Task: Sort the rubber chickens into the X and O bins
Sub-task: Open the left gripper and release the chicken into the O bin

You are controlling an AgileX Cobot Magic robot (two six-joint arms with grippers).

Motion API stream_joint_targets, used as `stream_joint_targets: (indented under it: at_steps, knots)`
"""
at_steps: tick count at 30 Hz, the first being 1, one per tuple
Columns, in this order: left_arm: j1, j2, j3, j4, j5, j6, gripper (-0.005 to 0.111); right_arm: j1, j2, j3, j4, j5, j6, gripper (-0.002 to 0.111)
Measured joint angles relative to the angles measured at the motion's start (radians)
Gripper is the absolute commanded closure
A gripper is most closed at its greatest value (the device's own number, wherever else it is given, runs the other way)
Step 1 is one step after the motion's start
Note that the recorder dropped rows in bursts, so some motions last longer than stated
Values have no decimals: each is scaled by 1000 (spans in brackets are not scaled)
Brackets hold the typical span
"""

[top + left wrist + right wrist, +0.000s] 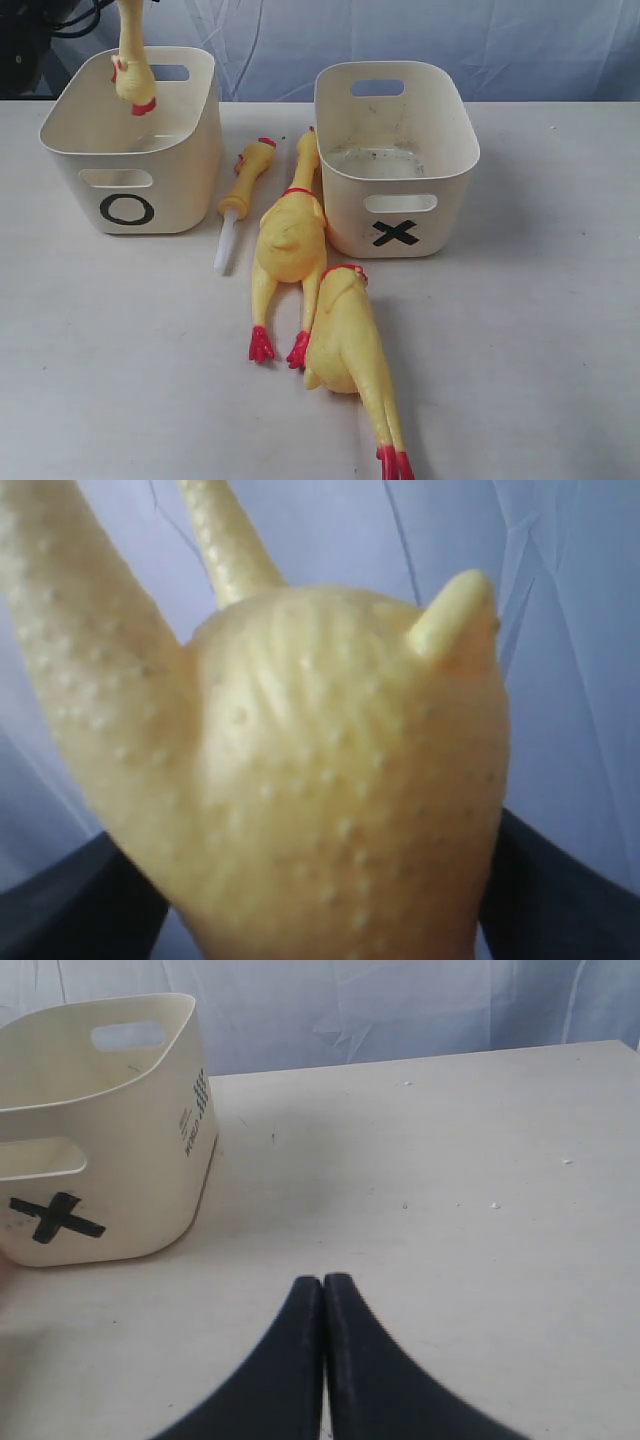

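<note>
The left gripper (320, 910) clamps a rubber chicken (133, 60), which dangles head-down over the O bin (175, 180) at ten o'clock. The right gripper (323, 1290), pinched together and empty, hovers near the X bin (110, 1140).

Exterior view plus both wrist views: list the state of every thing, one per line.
O bin: upright.
X bin: upright, no chicken inside.
hanging chicken: head down over O bin, gripped.
tube chicken: lying on table.
middle chicken: lying flat.
front chicken: lying flat.
left claw: shut on hanging chicken.
right claw: shut, empty.
</note>
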Motion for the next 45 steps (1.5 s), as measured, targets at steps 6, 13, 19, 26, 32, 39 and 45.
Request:
stream_joint_targets:
  at_steps: [6,13,19,26,32,39,45]
  knots:
    - [2,-6,-1,-403,87,-155,34,0,0,0,0,0,0,108]
    - [2,-6,-1,-273,149,-119,36,0,0,0,0,0,0,108]
    - [-4,-6,-2,-133,157,-123,36,0,0,0,0,0,0,108]
    - [-2,-24,-2,-122,200,-50,36,0,0,0,0,0,-1,108]
    - [-22,-62,-2,-62,261,8,19,0,0,0,0,0,-1,108]
    - [-6,-87,-8,-138,221,-205,1,0,0,0,0,0,-1,108]
    - [-8,-87,-8,-133,270,-203,1,0,0,0,0,0,0,108]
